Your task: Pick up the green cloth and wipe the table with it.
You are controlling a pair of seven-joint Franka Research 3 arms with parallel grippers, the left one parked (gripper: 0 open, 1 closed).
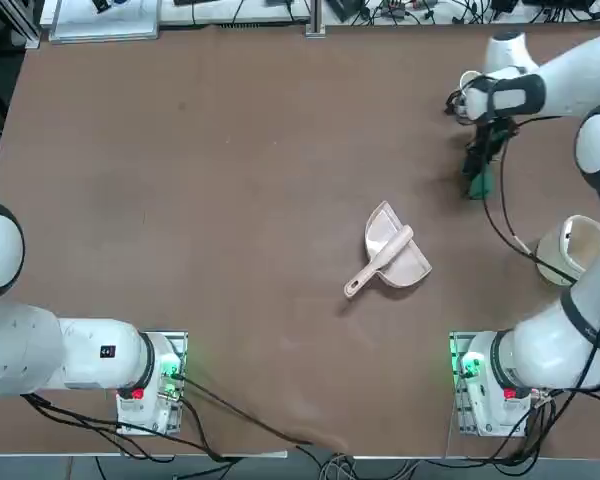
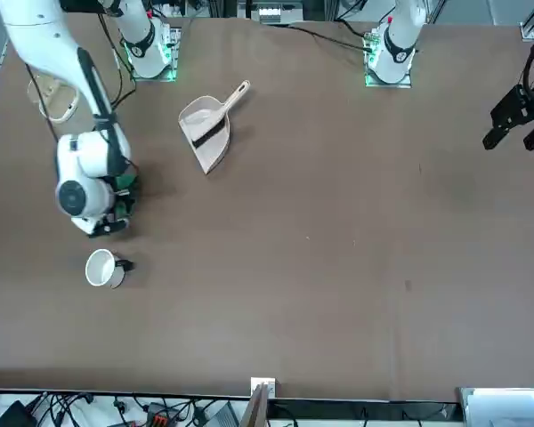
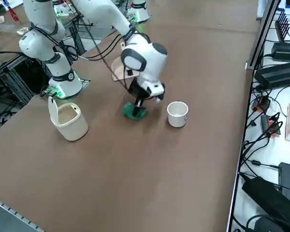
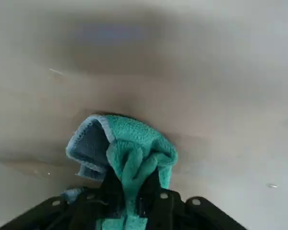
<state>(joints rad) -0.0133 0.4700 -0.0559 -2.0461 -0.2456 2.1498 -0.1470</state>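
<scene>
The green cloth (image 4: pixel 129 158) is pinched between the black fingers of my right gripper (image 4: pixel 132 201), which is shut on it. Its lower end rests bunched on the brown table (image 1: pixel 230 200) at the far right side. From overhead, the gripper (image 1: pixel 482 165) points down with the green cloth (image 1: pixel 480 183) showing just beneath it. In the right side view the cloth (image 3: pixel 134 111) lies on the tabletop under the gripper (image 3: pixel 137 100), next to the white cup. In the front view the green cloth (image 2: pixel 125 197) peeks out beside the wrist.
A white cup (image 3: pixel 177 114) stands close to the cloth, toward the table's far edge. A beige dustpan (image 1: pixel 392 252) lies mid-table. A cream bucket-like container (image 1: pixel 572 250) sits at the right edge near my arm's base. Cables hang from the right arm.
</scene>
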